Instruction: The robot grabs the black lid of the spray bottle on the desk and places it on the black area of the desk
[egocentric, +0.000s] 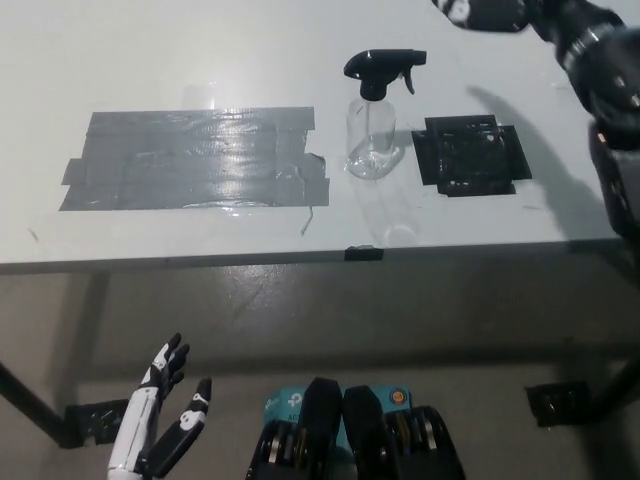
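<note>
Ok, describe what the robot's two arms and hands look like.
The left hand is white with black fingers and black patches, on a slim white forearm. The right arm is bulky, black and segmented; its right hand is black with a white fingertip patch.
</note>
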